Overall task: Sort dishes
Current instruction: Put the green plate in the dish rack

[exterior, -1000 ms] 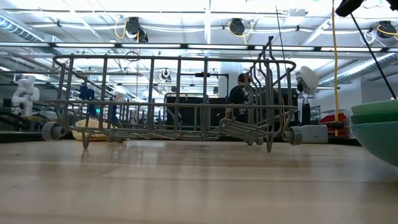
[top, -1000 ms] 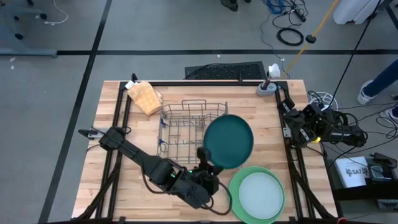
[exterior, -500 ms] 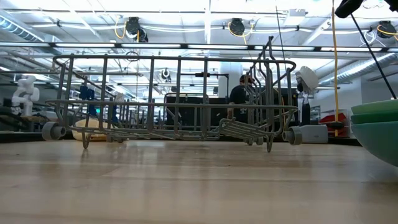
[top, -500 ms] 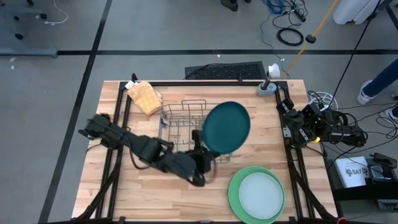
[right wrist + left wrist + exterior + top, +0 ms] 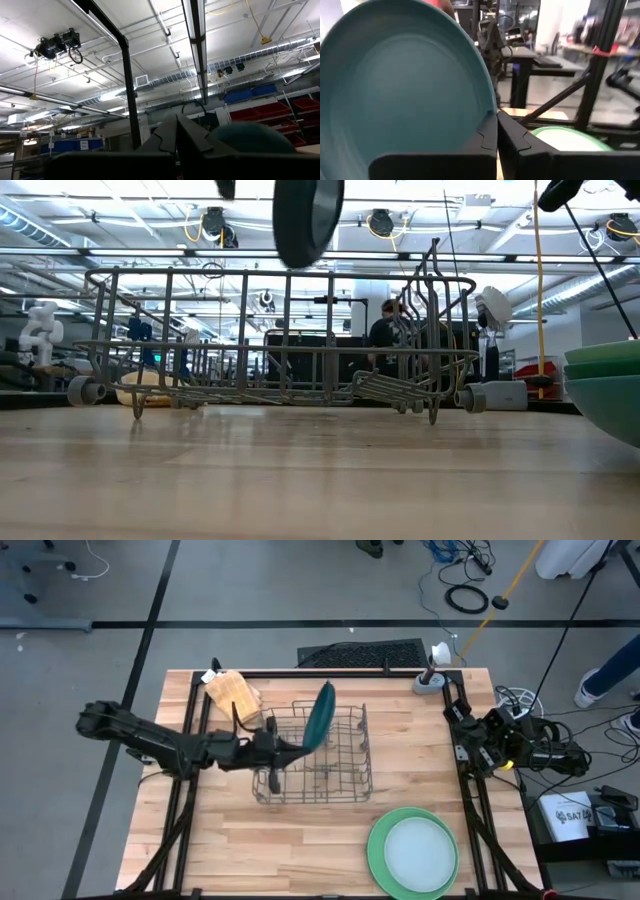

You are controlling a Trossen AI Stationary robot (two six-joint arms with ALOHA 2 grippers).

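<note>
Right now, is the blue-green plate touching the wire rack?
Apart. In the low view the plate hangs above the rack's top rail, with a gap under its bottom edge.

2 dark jointed arms; black angular gripper fingers.

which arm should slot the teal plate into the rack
Left. Its pincer already grips the teal plate on edge above the wire rack. The right arm sits folded at the table's right edge, pincer shut, far from the rack.
</note>
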